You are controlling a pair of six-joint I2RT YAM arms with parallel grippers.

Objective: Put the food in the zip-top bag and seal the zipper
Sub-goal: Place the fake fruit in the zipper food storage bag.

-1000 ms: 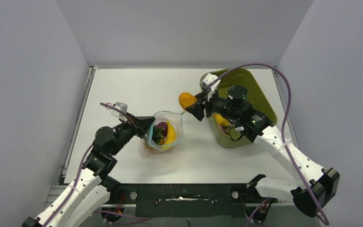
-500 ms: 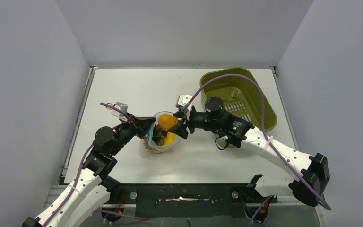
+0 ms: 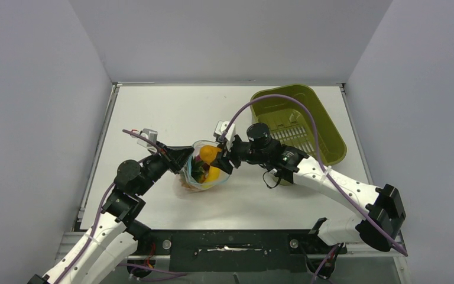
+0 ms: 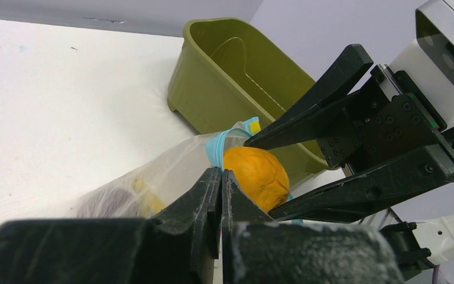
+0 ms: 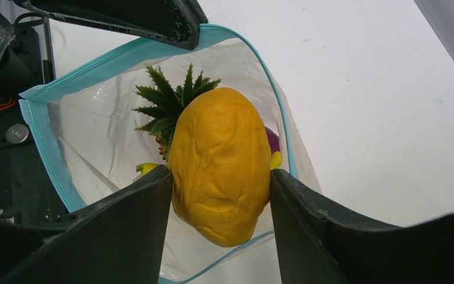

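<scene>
The zip-top bag (image 3: 185, 184) stands open on the table, its teal zipper (image 5: 42, 145) spread in a loop. My left gripper (image 3: 184, 158) is shut on the bag's left mouth edge (image 4: 215, 149) and holds it up. My right gripper (image 5: 220, 173) is shut on a yellow-orange piece of food (image 5: 221, 154), which hangs in the bag's mouth (image 3: 208, 153). Below it in the bag lie a green leafy top (image 5: 170, 99), a purple piece (image 5: 272, 139) and a yellow banana (image 3: 213, 174).
An olive-green basin (image 3: 326, 129) stands at the back right, behind my right arm, and shows in the left wrist view too (image 4: 213, 100). Grey walls close in the white table on three sides.
My right gripper has carried the yellow-orange piece left from beside the basin to the bag and lowered it into the mouth. The left gripper has held still on the bag's edge.
</scene>
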